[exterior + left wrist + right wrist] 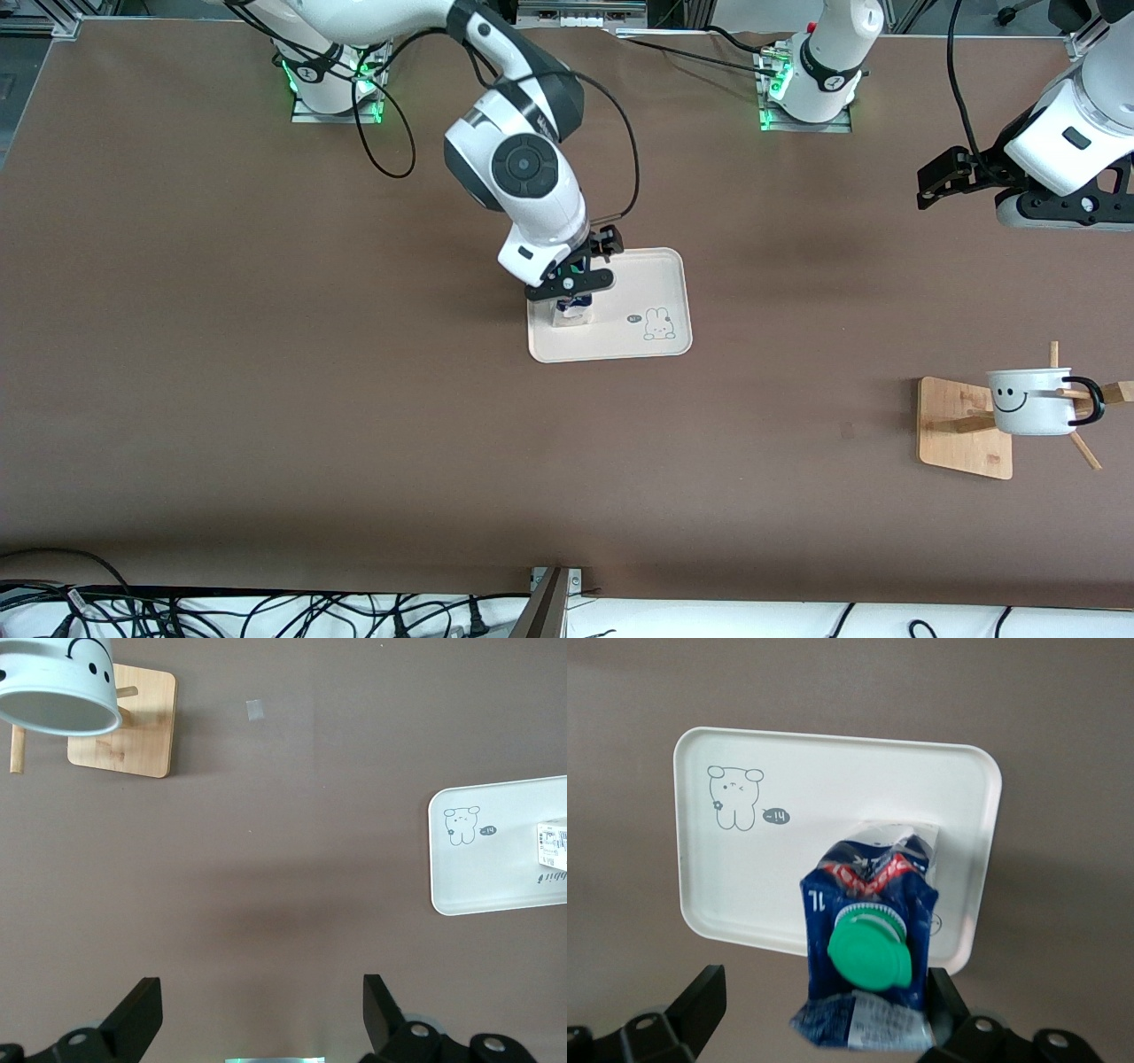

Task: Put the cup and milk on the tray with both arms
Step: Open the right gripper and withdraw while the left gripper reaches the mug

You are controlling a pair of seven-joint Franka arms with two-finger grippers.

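The milk (572,312) stands upright on the tray (642,275), at the tray's edge toward the right arm's end. In the right wrist view the milk (868,930) shows its green cap, over the tray (833,788). My right gripper (578,276) is open around the carton's top (824,992); one finger (946,992) is close beside the carton, the other stands well clear. The cup (1032,403) hangs on a wooden rack toward the left arm's end and also shows in the left wrist view (58,691). My left gripper (928,186) is open and empty, up over bare table (259,992).
The rack's square wooden base (961,425) lies under the cup, with pegs sticking out; it also shows in the left wrist view (124,731). The tray (496,877) and a white side of the milk (551,846) show there too. Cables lie along the table's front edge.
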